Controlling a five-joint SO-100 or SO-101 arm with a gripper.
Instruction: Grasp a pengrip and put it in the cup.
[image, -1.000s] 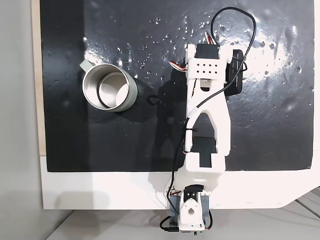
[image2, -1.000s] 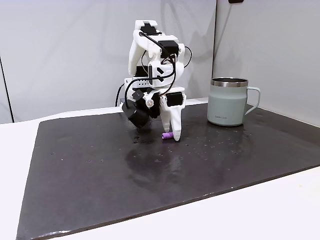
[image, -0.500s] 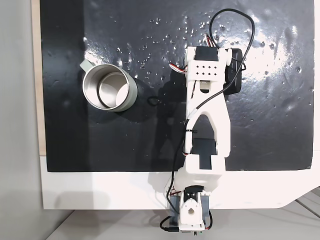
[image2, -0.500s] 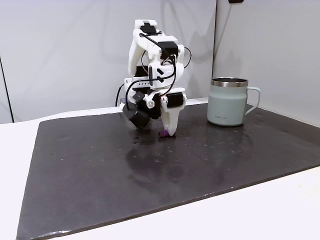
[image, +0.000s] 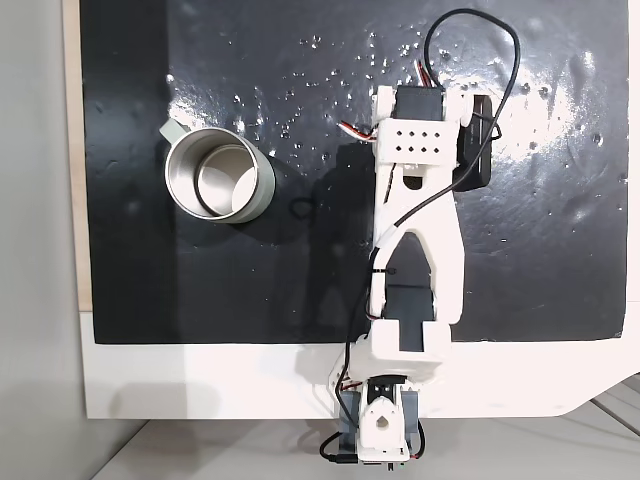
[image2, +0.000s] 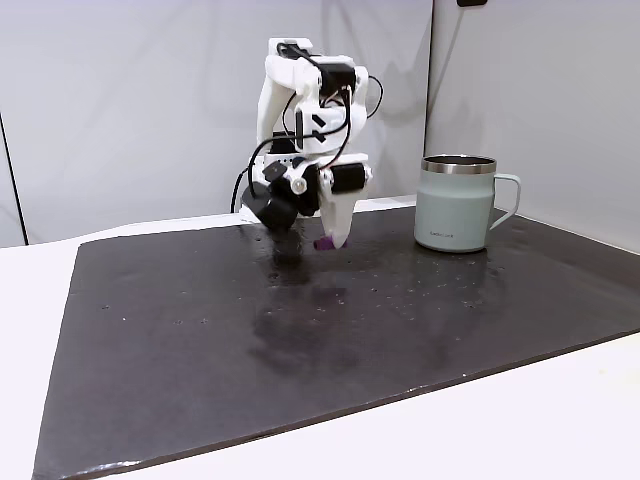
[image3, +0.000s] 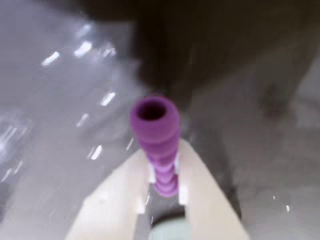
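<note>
The purple ribbed pengrip (image3: 157, 142) sits clamped between my two white fingers (image3: 200, 195) in the wrist view, its open end pointing toward the camera. In a fixed view from the side, my gripper (image2: 330, 238) is shut on the pengrip (image2: 323, 243) and hangs a little above the dark mat. The cup (image2: 458, 203), pale grey-green with a metal rim, stands to the right of the gripper in that view, handle pointing right. From above, the cup (image: 218, 175) stands left of the arm (image: 418, 200), which hides the pengrip.
A dark shiny mat (image: 200, 290) covers most of the white table (image: 200, 380). A pale wall (image2: 130, 110) rises behind the arm. A black cable (image: 470, 40) loops over the arm's head. The mat's front (image2: 300, 360) lies bare.
The gripper closed on the pengrip, which lay on the mat a second ago, and has lifted it off the surface. The cup has not moved.
</note>
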